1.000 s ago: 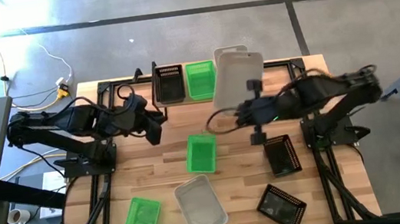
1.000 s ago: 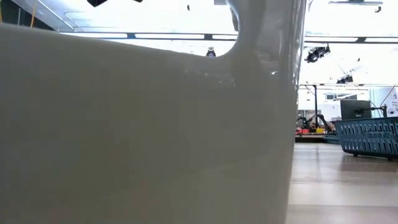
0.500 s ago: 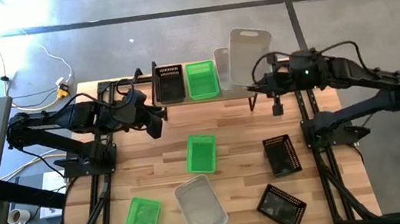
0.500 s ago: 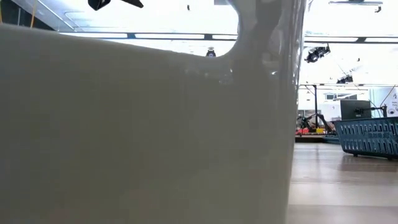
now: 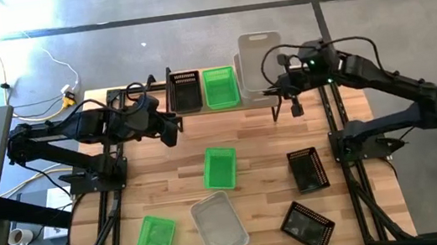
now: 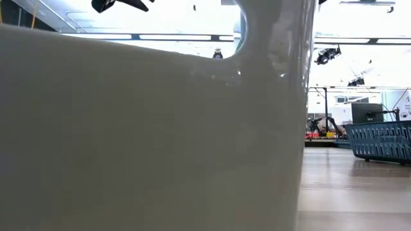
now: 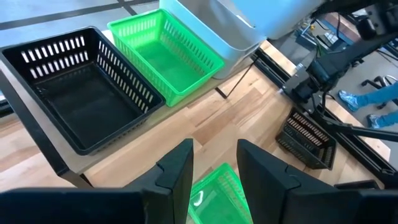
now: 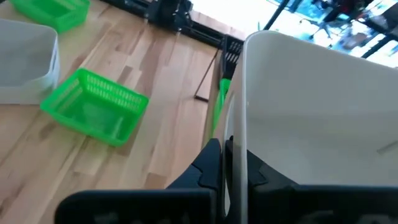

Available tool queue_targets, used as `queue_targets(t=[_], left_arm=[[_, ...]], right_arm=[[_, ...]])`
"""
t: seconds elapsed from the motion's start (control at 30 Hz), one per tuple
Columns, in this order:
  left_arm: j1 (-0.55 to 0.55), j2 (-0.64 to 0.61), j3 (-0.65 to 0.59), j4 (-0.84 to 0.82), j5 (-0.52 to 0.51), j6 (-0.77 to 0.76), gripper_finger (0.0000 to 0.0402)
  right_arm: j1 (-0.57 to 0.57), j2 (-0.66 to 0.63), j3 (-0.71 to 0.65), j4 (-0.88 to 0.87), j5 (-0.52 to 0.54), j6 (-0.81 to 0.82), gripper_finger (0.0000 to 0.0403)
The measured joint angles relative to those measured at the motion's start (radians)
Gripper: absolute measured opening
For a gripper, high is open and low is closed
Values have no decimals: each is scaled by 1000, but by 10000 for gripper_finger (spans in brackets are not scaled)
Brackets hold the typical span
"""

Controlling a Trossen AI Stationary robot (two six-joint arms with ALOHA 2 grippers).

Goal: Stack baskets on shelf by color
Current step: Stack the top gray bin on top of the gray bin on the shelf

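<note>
The shelf (image 5: pixel 204 111) stands at the table's far edge with a black basket (image 5: pixel 185 91), a green basket (image 5: pixel 220 87) and a whitish basket (image 5: pixel 242 67) on it, side by side. My right gripper (image 5: pixel 280 91) is shut on another whitish basket (image 5: pixel 262 62) and holds it over the shelf's right end. My left gripper (image 5: pixel 170 130) hovers open and holds nothing, above the table near the shelf's left end. Loose on the table lie a green basket (image 5: pixel 219 168), another green one (image 5: pixel 154 240), a whitish one (image 5: pixel 219 224) and two black ones (image 5: pixel 307 168) (image 5: pixel 306 225). My right gripper pinches one wall of the whitish basket at its rim (image 8: pixel 237 144), one finger on each face of the wall. The fingers come from the table's near right side, slanting down. The basket is lifted clear and tilted, above the whitish basket on the shelf.
The low view is almost filled by a whitish basket (image 6: pixel 148 128) right at the camera. Bare tabletop lies between the shelf and the loose green basket (image 7: pixel 217 193). A person's legs (image 7: pixel 373 99) show beyond the table's right side.
My right gripper has carried the whitish basket a little farther toward the far edge, over the shelf's right end, turning as it went and sinking a little. The basket has stayed in its hold.
</note>
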Motion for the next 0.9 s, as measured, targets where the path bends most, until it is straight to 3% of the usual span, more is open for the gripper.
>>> queue_targets(t=[0.9], left_arm=[[5,0,0,0,2,26,113]], right_arm=[[-130,144,0,-25,-89,-19,0]])
